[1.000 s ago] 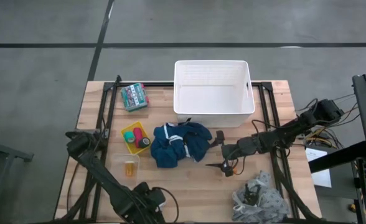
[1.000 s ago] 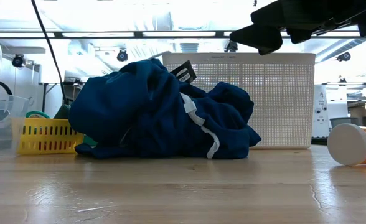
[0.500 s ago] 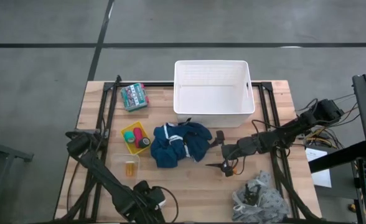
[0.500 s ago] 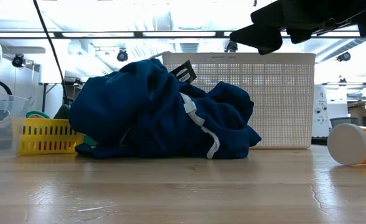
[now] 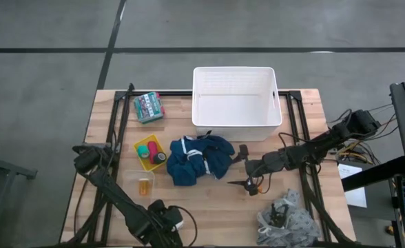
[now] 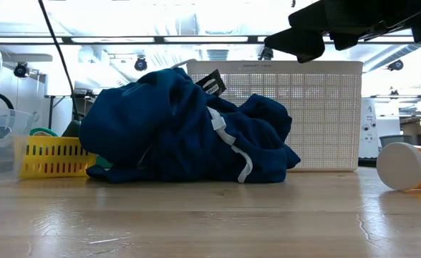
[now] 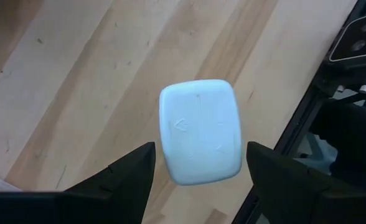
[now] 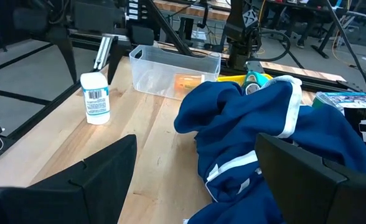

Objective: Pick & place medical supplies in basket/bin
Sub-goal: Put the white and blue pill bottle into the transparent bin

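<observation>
At the near edge of the wooden table (image 5: 202,207) the left gripper (image 7: 195,168) hangs over a small white bottle (image 7: 200,130), seen cap-on from above; its two dark fingers stand apart on either side of the bottle's top and nothing shows them touching it, so the jaws are open and empty. Toward the near right corner lies the grey-white patterned cloth (image 5: 285,219), crumpled and apart from everything else. A little farther in, left of centre, the clear plastic box (image 5: 144,182) holds the orange pill bottle (image 5: 144,186), and just behind it the small yellow tray (image 5: 149,153) carries tape rolls, a green roll (image 5: 142,150) and a red roll (image 5: 153,147) among them. Just beside the tray, at the middle of the table, the dark blue garment (image 5: 199,160) with white trim sits in a bunched heap; in the low view it rises well above the tray's rim. The right gripper (image 5: 247,169) is to the right of the garment, near it but not touching, its fingers spread wide with nothing between them; its wrist view looks across the garment toward the clear box and the white bottle. Behind the garment stands the large white tub (image 5: 235,102) with slotted walls, its inside bare. At the far left corner, well apart from the tub, lies the flat green patterned packet (image 5: 148,107).
</observation>
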